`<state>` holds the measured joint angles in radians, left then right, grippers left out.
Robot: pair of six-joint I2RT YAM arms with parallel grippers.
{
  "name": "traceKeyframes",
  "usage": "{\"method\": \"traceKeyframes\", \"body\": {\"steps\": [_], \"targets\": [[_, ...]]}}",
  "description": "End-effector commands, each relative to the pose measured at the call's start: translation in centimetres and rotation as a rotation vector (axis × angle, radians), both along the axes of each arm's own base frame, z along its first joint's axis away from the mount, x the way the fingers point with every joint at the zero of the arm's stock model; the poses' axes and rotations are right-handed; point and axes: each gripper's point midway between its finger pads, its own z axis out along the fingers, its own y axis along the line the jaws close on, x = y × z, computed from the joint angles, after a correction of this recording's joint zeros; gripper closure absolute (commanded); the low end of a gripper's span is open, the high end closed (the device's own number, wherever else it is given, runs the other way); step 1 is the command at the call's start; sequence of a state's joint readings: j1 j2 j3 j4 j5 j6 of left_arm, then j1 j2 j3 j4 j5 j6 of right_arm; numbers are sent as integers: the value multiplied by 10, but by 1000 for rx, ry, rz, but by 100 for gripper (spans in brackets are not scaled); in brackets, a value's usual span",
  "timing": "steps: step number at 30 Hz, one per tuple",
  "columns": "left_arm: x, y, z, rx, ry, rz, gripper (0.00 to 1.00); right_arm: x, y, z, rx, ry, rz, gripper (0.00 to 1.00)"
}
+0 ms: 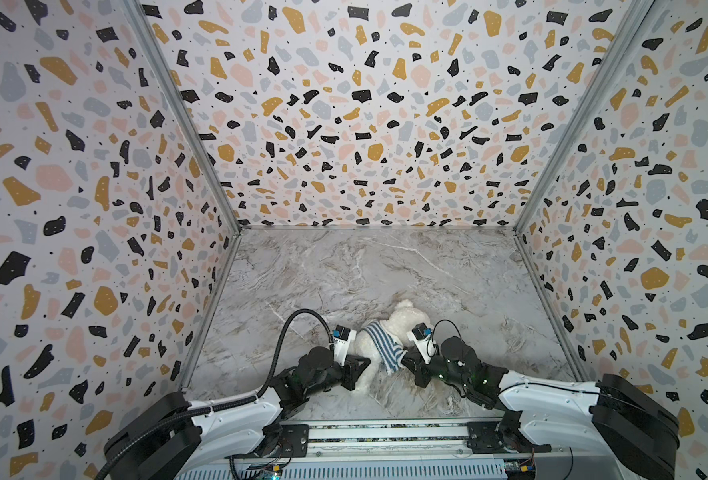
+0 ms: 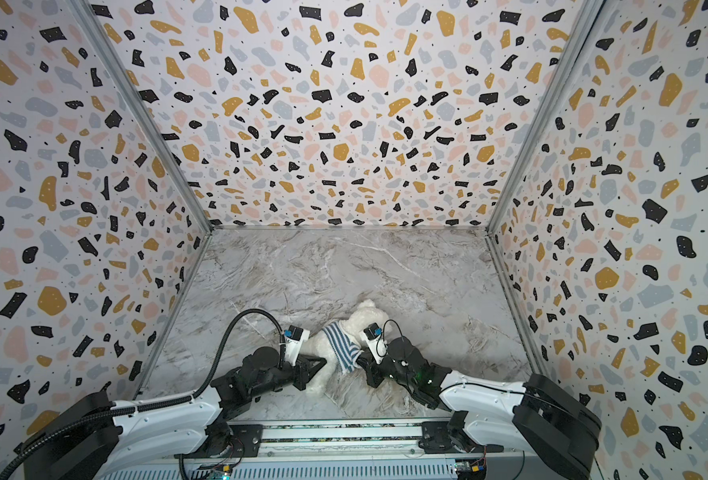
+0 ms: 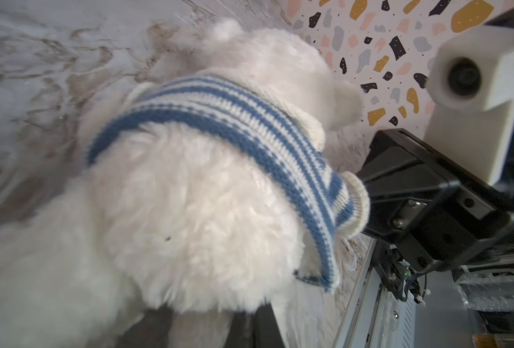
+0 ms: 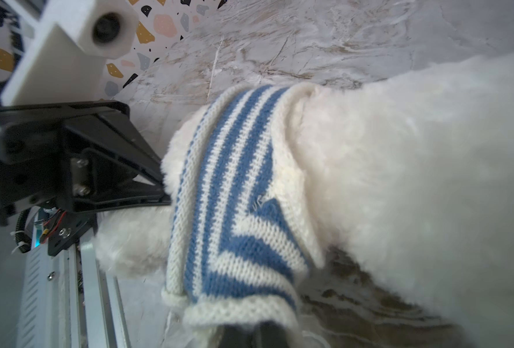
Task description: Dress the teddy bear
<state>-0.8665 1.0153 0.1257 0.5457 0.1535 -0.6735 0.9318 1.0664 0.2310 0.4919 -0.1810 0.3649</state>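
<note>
The teddy bear, white and fluffy, lies on its side on the marble table near the front edge, seen in both top views. A blue-and-white striped shirt is bunched as a band round its middle. My left gripper is shut on a plush limb at the bear's lower end. My right gripper is shut on the shirt's cream hem, beside the bear's head side. The bear's face is hidden in every view.
Terrazzo-patterned walls close in the table on the left, back and right. A metal rail carrying both arm bases runs along the front edge, just in front of the bear. Open marble lies beyond the bear toward the back wall.
</note>
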Motion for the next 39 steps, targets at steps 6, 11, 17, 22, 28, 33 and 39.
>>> {"method": "traceKeyframes", "body": {"steps": [6, 11, 17, 22, 28, 33, 39], "targets": [[21, 31, -15, 103, -24, 159, 100, -15, -9, 33, 93, -8, 17, 100], [20, 16, 5, 89, -60, 84, 90, -10, -11, 45, 160, 15, -45, 100], [1, -8, 73, -78, -146, -33, 29, 9, -20, 47, 181, 17, -195, 100], [-17, -27, 101, -189, -127, -108, 47, 15, -17, 55, 183, -7, -242, 100], [-22, -52, 102, -209, -97, -138, 49, 14, -10, 58, 200, -1, -235, 100], [-21, -67, 85, -194, -53, -147, 53, 11, -6, 58, 201, -4, -232, 100], [-17, -70, 87, -243, -49, -126, 70, 7, -1, 54, 195, 3, -211, 100]]}}
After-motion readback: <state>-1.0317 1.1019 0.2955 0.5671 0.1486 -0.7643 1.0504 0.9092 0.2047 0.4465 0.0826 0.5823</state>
